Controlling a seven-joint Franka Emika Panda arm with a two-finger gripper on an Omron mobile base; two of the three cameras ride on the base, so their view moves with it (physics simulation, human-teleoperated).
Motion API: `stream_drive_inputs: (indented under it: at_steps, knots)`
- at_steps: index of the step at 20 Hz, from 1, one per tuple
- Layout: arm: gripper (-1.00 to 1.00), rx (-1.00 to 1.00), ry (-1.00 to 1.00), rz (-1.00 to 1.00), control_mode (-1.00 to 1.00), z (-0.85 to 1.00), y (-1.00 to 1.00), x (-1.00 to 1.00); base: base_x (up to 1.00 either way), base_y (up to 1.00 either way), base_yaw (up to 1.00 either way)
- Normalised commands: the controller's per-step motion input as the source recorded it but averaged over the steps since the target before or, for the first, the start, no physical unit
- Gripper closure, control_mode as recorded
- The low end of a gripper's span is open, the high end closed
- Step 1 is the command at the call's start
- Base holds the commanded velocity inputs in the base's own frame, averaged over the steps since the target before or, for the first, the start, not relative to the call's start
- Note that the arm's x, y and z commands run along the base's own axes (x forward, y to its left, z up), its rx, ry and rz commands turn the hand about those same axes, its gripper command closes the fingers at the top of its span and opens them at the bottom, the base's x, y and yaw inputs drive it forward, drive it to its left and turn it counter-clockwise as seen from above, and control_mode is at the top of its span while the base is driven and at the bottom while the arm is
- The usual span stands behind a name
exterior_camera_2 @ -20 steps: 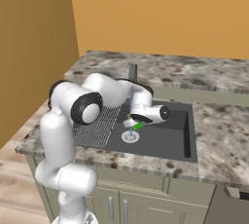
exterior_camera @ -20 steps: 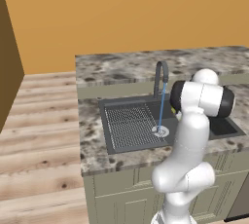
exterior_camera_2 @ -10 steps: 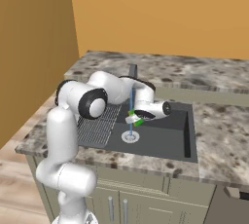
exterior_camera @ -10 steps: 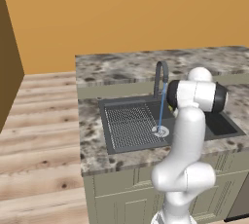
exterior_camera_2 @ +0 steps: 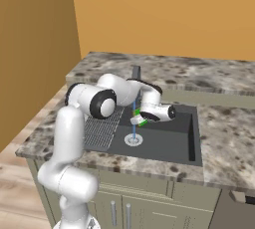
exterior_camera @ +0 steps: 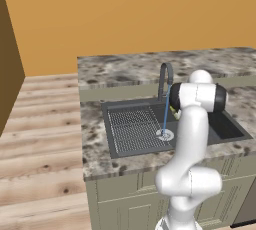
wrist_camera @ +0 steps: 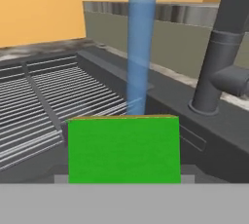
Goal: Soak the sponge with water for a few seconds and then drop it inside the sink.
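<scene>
Inspector: Surroundings first. A speckled granite counter (exterior_camera: 125,69) carries the sink (exterior_camera_2: 172,143), a dark-grey basin with a ribbed drainboard (exterior_camera: 134,129) on its left side in the left base view. Pale cabinet fronts (exterior_camera_2: 149,205) sit below; an orange wall (exterior_camera: 130,14) is behind, wood flooring (exterior_camera: 40,139) to the left.

Clerk: Anything obstructing?

Inspector: In the left base view the white arm (exterior_camera: 192,144) stands in front of the right part of the basin and hides the hand. The dark faucet (wrist_camera: 221,52) rises just beside the stream, close to the hand in the hand view.

Clerk: The task item?

Inspector: The sponge (wrist_camera: 124,150) is a flat bright-green block with a thin yellowish edge along its far side. It is over the basin, just in front of the water (wrist_camera: 141,43), a straight light-blue column falling to the round pale drain (exterior_camera_2: 133,140). Whether the stream touches it, I cannot tell.

Clerk: End effector?

Inspector: The gripper (exterior_camera_2: 139,119) is clamped on the sponge, held above the sink floor next to the stream.

Clerk: Change from a second ago?

Inspector: The elbow has swung towards the faucet, and the hand with the sponge has come from the right of the stream up against it. The water runs as before.
</scene>
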Motion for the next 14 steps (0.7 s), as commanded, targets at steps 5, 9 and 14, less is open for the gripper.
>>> stream_drive_inputs:
  at_steps: [5, 9, 14]
  knots:
    - [1.0, 0.01, -0.01, 0.03, -1.0, -0.18, 0.06, 0.05, 0.0, 0.0, 0.0]
    - [1.0, 0.0, 0.0, 0.05, -1.0, -0.12, 0.18, 0.0, 0.0, 0.0, 0.0]
    - [1.0, 0.0, 0.0, 0.07, -1.0, -0.03, 0.25, 0.0, 0.0, 0.0, 0.0]
